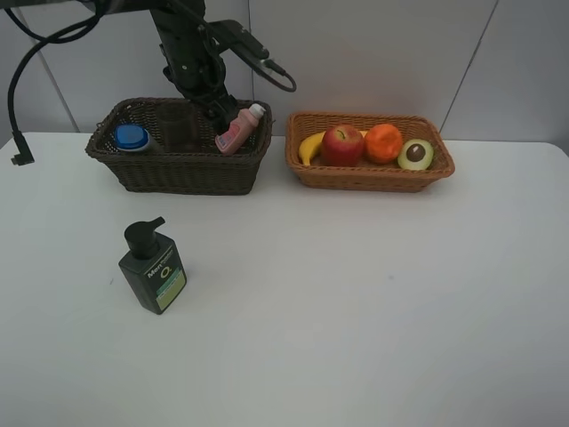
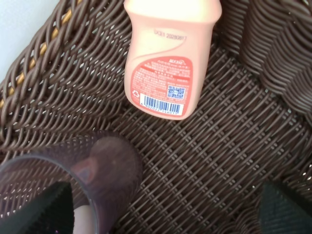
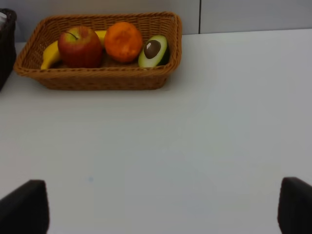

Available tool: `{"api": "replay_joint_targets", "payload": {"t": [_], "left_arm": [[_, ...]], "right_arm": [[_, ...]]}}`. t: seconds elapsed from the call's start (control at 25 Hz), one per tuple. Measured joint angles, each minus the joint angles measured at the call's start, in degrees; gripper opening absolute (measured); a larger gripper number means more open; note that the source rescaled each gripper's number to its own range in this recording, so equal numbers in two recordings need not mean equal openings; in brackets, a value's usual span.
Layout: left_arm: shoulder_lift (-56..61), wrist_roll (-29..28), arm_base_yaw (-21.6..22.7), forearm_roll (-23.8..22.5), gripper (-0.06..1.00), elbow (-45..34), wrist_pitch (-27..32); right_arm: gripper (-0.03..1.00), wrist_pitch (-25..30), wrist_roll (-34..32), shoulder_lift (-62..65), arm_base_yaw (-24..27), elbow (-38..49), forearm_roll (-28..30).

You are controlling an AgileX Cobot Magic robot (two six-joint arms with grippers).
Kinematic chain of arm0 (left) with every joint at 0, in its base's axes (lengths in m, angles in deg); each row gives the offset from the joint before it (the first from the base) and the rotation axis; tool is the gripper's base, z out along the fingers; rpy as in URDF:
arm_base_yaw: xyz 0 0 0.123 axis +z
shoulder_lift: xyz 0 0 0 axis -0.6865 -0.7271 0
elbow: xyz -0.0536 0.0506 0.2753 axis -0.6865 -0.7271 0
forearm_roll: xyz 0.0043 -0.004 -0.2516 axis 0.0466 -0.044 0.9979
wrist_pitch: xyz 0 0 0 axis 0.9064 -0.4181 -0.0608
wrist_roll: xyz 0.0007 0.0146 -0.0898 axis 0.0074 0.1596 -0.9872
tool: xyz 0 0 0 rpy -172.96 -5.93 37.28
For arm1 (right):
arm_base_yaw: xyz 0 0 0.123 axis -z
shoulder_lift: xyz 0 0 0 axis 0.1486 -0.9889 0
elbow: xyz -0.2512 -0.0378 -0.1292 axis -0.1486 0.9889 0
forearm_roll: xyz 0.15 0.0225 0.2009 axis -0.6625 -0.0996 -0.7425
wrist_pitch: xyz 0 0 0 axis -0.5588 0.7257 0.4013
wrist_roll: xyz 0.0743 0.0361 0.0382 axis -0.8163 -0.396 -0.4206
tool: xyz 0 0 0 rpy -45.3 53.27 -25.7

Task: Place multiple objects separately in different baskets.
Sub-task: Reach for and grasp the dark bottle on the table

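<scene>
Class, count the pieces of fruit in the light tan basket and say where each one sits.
4. In the light tan basket, seen from the high camera: banana at the left end, apple next, orange beside it, avocado half at the right end. Others could hide underneath.

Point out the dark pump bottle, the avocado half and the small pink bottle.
dark pump bottle (image 1: 154,277), exterior high view, on its label front.
avocado half (image 3: 153,50), right wrist view, on the cut face by the pit.
small pink bottle (image 2: 166,68), left wrist view, on its printed back label.

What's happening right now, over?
Left gripper open over dark basket, pink bottle inside. Right gripper open, idle. Pump bottle on table.
</scene>
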Motion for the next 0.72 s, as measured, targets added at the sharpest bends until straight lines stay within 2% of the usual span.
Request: {"api": "replay_joint_targets", "payload": {"t": [0.2, 0.48, 0.72], "left_arm": [[1.0, -0.3, 0.0, 2.3, 1.00, 0.0, 1.9], [4.4, -3.6, -0.4, 4.2, 1.00, 0.0, 8.0], [6.6, -10.1, -1.6, 4.2, 1.00, 0.0, 12.5]], "right_arm": [[1.00, 0.0, 0.0, 0.0, 0.0, 0.0, 0.0], [1.00, 0.0, 0.0, 0.0, 0.0, 0.0, 0.0], [1.00, 0.0, 0.0, 0.0, 0.0, 0.0, 0.0]]}}
